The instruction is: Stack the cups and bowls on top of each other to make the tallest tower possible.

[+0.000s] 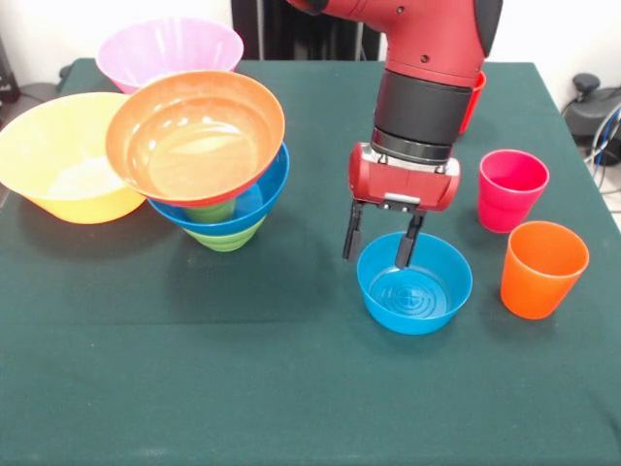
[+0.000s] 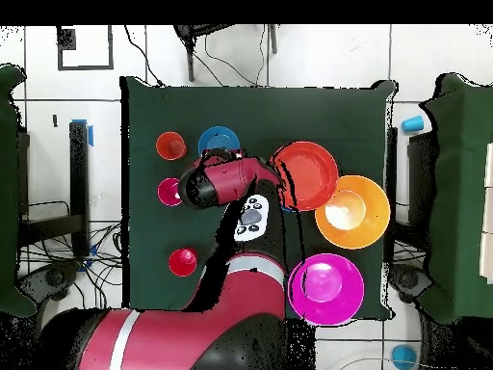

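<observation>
The tower stands left of centre: a small green bowl [image 1: 229,237], a wide blue bowl [image 1: 260,201] on it, and a shallow orange-red bowl [image 1: 194,136] tilted on top [image 2: 306,175]. A light green piece [image 1: 209,211], perhaps the green cup, shows inside the blue bowl. My gripper [image 1: 375,260] is open and low over the small translucent blue bowl [image 1: 414,283]. One finger is inside the bowl's far-left rim and the other outside it. The magenta-pink cup [image 1: 511,189], orange cup [image 1: 543,269] and red cup [image 1: 473,97] stand upright at the right.
The big yellow-orange bowl [image 1: 63,160] touches the tower's left side, and the big pink bowl [image 1: 170,49] sits behind it. In the overhead view my arm [image 2: 217,183] hides the gripper beside the small blue bowl [image 2: 218,142]. The table [image 1: 291,388] is green cloth.
</observation>
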